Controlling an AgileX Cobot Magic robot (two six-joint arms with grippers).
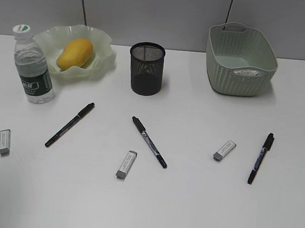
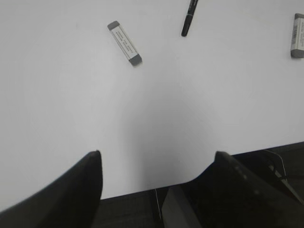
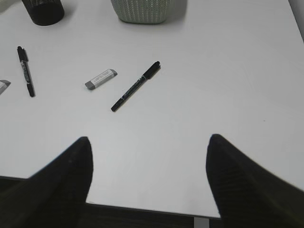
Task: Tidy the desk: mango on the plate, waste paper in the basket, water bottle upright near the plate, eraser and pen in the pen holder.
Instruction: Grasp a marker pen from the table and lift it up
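The mango point(image 1: 75, 53) lies on the plate point(image 1: 103, 41) at the back left. The water bottle point(image 1: 32, 66) stands upright beside the plate. The waste paper point(image 1: 247, 72) lies in the basket point(image 1: 242, 39). The pen holder point(image 1: 146, 68) stands mid-back. Three pens lie on the desk point(image 1: 187, 202): left point(image 1: 70, 124), middle point(image 1: 149, 141), right point(image 1: 261, 157). Three erasers lie there: left point(image 1: 4, 141), middle point(image 1: 126, 164), right point(image 1: 224, 150). My left gripper point(image 2: 156, 154) is open and empty over the desk's front edge, short of the left eraser point(image 2: 124, 42). My right gripper point(image 3: 148, 137) is open and empty, short of the right pen point(image 3: 135, 86) and right eraser point(image 3: 100, 79).
Neither gripper shows in the exterior view. The left wrist view also shows the left pen's tip point(image 2: 190, 18) and the middle eraser point(image 2: 297, 35). The right wrist view also shows the middle pen point(image 3: 25, 70), the pen holder point(image 3: 43, 10) and the basket point(image 3: 140, 10).
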